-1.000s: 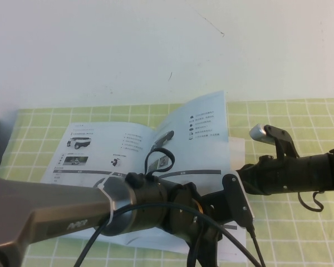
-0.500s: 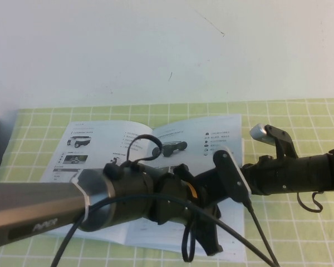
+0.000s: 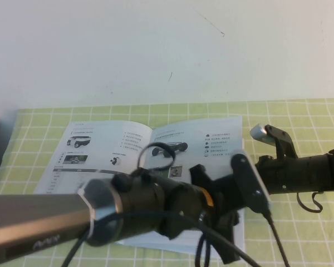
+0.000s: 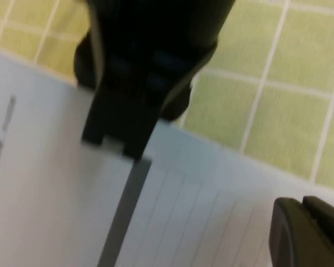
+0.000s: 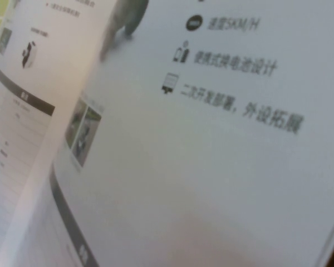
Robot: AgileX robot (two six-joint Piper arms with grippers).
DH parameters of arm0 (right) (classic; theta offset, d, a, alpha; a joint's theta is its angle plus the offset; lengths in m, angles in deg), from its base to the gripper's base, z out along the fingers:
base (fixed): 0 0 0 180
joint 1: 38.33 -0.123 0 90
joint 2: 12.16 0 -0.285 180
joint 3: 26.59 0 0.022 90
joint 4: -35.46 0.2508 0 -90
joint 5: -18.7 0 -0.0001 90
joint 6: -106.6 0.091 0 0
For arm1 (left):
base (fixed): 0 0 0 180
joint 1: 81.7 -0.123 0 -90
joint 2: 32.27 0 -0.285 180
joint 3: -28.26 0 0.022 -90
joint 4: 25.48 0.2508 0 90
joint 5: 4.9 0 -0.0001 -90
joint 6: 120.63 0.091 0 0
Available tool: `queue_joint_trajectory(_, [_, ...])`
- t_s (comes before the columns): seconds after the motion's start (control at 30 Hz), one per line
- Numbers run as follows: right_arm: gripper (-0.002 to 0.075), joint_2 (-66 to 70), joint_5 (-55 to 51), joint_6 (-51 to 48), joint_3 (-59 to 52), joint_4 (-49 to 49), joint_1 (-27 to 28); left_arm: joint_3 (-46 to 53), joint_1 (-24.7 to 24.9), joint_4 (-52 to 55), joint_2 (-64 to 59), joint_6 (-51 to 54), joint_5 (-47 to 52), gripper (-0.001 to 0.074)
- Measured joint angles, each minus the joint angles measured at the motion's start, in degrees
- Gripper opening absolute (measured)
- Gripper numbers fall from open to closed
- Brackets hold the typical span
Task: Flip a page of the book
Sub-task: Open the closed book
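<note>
Two dark arms of mine reach over the green checked tablecloth (image 3: pixel 300 117), where the thin white glossy book (image 3: pixel 100 150) lies open and flat. My left gripper (image 3: pixel 225 245) hangs shut above its right-hand page (image 3: pixel 211 139); my right gripper (image 3: pixel 242 167) sits clenched at that page's outer edge.

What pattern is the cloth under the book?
Light green with a white grid; the tablecloth shows best in the high view, around the book.
</note>
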Motion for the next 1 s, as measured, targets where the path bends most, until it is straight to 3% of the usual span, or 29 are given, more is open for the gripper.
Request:
queue_joint_trajectory(0.17, [-0.0002,0.0,0.0,0.2,0.0,0.1,0.0,-0.3,4.1,0.0,-0.4,1.4,-8.6,-0.0003])
queue_joint_trajectory(0.33, [-0.0002,0.0,0.0,0.2,0.0,0.1,0.0,-3.2,4.6,0.0,-3.9,2.5,-10.0,-0.0003])
queue_joint_trajectory(0.83, [-0.0002,0.1,-0.2,0.6,0.0,0.1,0.0,-9.5,4.0,2.5,-11.4,2.1,1.1,-0.0003])
queue_joint_trajectory(1.0, [-0.0002,0.1,-0.4,0.9,0.0,0.2,0.0,-9.5,2.3,8.6,-11.4,-5.0,3.8,-0.0003])
